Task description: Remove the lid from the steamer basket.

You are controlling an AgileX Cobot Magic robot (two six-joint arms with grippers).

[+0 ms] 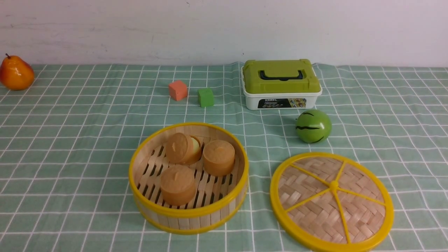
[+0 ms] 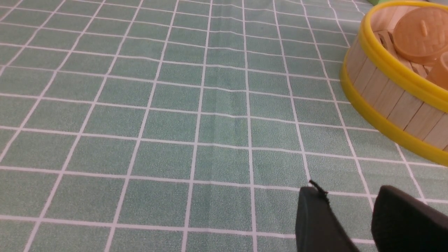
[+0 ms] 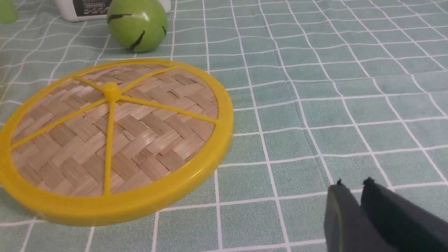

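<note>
Front view first: the steamer basket [image 1: 189, 211] stood uncovered, and the lid [image 1: 333, 185] lay flat on the checked cloth [image 1: 87, 140], knob up, at about four o'clock from the basket and apart from it. Neither arm showed there. The step in hand looked to be the last one, the lid being off and set down, so the task seemed done; the next move called for no more than keeping both arms withdrawn, without brushing the lid's rim. In the left wrist view the left gripper [image 2: 344, 199] had its fingers parted by a modest gap, with nothing between them. In the right wrist view the right gripper [image 3: 353, 189] showed dark, blurred fingertips close together, holding nothing that could be seen; whether they quite met could not be told. Inside the basket, on the slatted floor, sat three brown, round pieces like little lidded pots: one at about seven o'clock of the centre, one at about two, and one at about eleven, whose cap was tilted aside, baring something pale. Towards one o'clock from the basket stood a white box [image 1: 268, 85] with its green lid [image 1: 280, 75] on, so its contents were hidden; a green ball with dark stripes [image 1: 313, 126] sat just beside it, at about five o'clock.
</note>
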